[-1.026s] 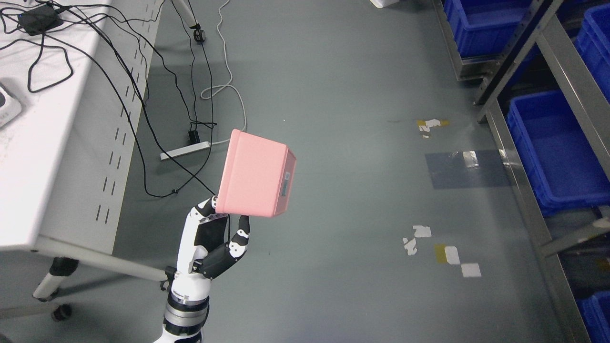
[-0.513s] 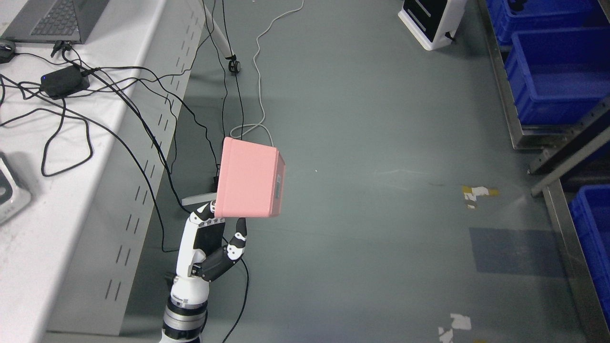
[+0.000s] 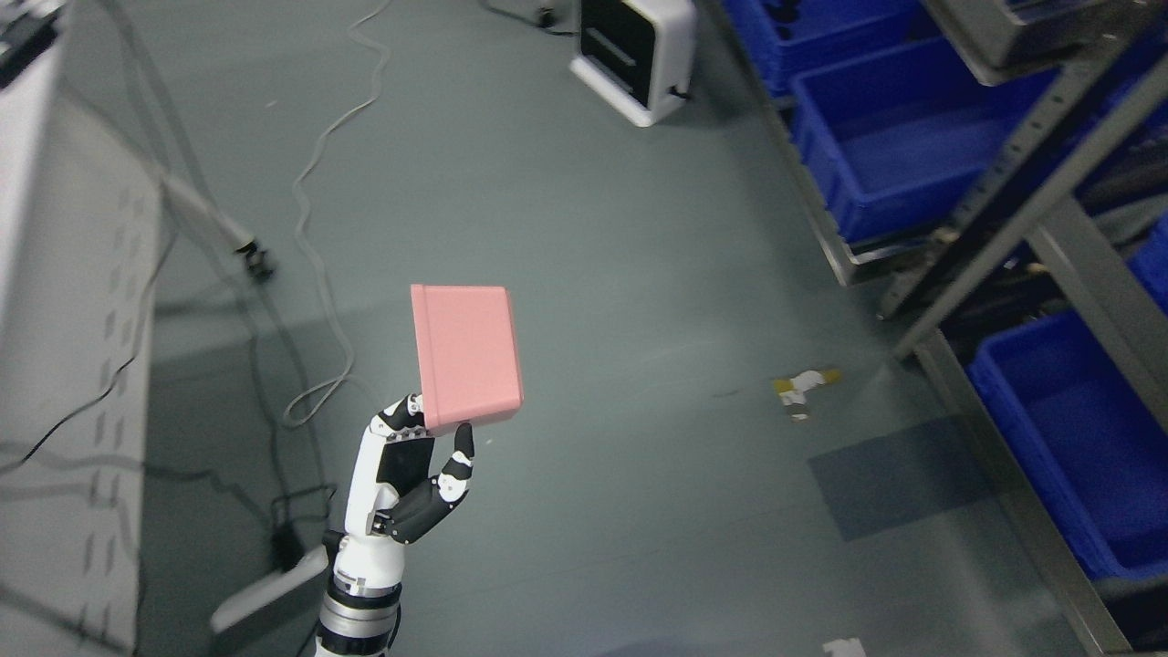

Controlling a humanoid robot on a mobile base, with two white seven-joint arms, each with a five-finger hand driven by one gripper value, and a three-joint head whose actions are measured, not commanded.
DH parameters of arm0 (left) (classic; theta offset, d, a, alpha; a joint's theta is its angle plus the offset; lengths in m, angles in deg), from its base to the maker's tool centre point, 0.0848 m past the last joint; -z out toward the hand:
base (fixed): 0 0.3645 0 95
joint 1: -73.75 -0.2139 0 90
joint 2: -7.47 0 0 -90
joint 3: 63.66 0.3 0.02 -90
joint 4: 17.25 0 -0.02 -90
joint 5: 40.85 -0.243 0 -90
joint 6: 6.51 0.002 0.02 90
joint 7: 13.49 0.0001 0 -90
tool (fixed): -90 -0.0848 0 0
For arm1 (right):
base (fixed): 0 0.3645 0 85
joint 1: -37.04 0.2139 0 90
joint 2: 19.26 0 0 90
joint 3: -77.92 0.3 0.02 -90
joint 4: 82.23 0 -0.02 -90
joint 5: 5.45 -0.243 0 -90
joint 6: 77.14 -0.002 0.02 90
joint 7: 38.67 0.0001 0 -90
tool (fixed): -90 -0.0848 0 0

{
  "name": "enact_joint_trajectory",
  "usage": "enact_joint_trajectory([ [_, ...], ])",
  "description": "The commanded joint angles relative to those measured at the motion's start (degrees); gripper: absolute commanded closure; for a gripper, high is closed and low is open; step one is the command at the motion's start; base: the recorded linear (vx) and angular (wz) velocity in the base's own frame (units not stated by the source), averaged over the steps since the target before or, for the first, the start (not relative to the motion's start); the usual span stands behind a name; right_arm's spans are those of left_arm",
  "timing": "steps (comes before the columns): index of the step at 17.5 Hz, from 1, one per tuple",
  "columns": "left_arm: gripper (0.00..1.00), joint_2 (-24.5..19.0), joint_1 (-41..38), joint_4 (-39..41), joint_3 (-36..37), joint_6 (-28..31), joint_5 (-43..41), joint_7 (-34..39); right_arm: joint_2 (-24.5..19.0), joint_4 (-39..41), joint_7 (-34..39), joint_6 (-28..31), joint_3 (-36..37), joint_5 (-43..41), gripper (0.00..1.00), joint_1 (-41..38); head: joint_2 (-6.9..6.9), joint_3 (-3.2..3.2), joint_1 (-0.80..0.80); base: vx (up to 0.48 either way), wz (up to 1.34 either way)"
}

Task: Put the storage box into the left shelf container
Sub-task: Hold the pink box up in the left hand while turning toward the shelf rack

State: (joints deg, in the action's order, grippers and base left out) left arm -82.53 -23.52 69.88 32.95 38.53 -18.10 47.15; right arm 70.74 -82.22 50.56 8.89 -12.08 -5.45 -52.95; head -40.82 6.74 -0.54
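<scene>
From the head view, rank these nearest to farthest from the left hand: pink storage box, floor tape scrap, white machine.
1. Pink storage box, held in the left hand.
2. Floor tape scrap, to the right.
3. White machine, top centre.

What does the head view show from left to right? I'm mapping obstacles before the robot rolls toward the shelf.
White perforated table → left hand gripping the pink rectangular storage box → white and black floor unit → torn tape scraps on the grey floor → blue plastic bins in the metal shelf.

Even overhead light; left edge motion-blurred.
</scene>
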Motion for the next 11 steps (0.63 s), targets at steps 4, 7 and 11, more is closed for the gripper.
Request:
enact_joint_trajectory([
  [4,0.95,-1.58,-2.04,-7.68,6.48,-0.04,-0.25,-8.24,1.00,1.00,-0.02,0.28,0.17,-0.09,0.00,0.43,0.00,0.00,0.00,0.390,-1.39],
  [7,0.95,-1.76,-3.19,-7.76,9.90,-0.04,-0.25,-9.23,1.00,1.00,-0.02,0.28,0.17,-0.09,0.00,0.43,0.00,0.00,0.00,0.322,-1.45],
  [11,0.95,-1.41,-1.53,-8.20,5.99,-0.04,-0.43,-9.05,1.00,1.00,-0.02,0.28,0.17,-0.09,0.00,0.43,0.00,0.00,0.00,0.255,-1.19],
])
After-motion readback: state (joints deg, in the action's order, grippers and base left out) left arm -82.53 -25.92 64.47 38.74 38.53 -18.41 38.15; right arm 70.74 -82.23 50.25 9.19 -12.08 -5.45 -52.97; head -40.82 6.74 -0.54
